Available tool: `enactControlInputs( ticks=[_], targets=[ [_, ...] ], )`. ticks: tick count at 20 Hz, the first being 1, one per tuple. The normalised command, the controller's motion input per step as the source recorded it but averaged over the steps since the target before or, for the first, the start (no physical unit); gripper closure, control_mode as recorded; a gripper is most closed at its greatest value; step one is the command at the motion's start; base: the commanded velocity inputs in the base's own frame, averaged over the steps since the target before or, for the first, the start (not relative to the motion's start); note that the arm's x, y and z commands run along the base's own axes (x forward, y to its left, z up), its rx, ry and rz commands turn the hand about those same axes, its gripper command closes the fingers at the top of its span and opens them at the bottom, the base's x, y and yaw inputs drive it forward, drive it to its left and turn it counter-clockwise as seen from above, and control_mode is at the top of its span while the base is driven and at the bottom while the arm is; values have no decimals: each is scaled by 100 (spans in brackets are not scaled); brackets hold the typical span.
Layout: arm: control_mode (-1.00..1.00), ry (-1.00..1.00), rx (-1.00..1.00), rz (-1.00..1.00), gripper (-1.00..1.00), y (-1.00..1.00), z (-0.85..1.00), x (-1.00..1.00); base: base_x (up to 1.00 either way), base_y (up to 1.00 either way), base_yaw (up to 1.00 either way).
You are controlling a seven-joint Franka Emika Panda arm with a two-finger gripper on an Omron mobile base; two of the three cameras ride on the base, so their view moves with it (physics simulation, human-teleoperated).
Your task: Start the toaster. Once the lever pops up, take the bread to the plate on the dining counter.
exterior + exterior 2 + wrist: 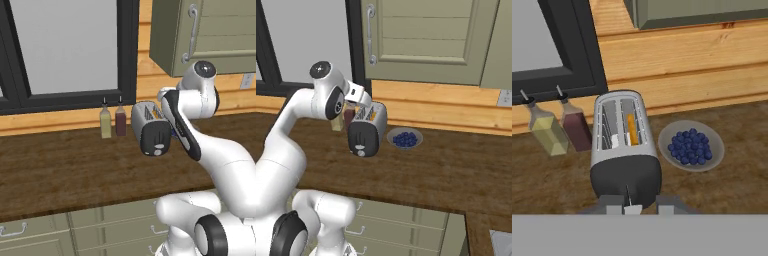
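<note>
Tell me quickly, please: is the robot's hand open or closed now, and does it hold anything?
Hand: just in front of the toaster, at its black end panel; open, and no held thing shows.

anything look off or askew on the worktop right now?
Nothing stands out. The toaster stands upright with the bread in its slot, two bottles upright beside it, and the blueberries stay inside their bowl. No spills.

The toaster is showing smooth silver-grey metal with a glossy black end panel. The bench is looking like matt, dark, grained wood.
</note>
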Motion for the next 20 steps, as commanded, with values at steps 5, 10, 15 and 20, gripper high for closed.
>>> enactControlInputs(
  ticks=[5,10,15,20],
  targets=[
    [-100,0,2,7,-100,2,0,-2,0,0,0],
    [-100,0,0,1,-100,0,0,-1,0,0,0],
    [-100,0,0,0,-100,0,0,0,0,0,0],
    [-100,0,0,0,-100,0,0,0,0,0,0]
  ],
)
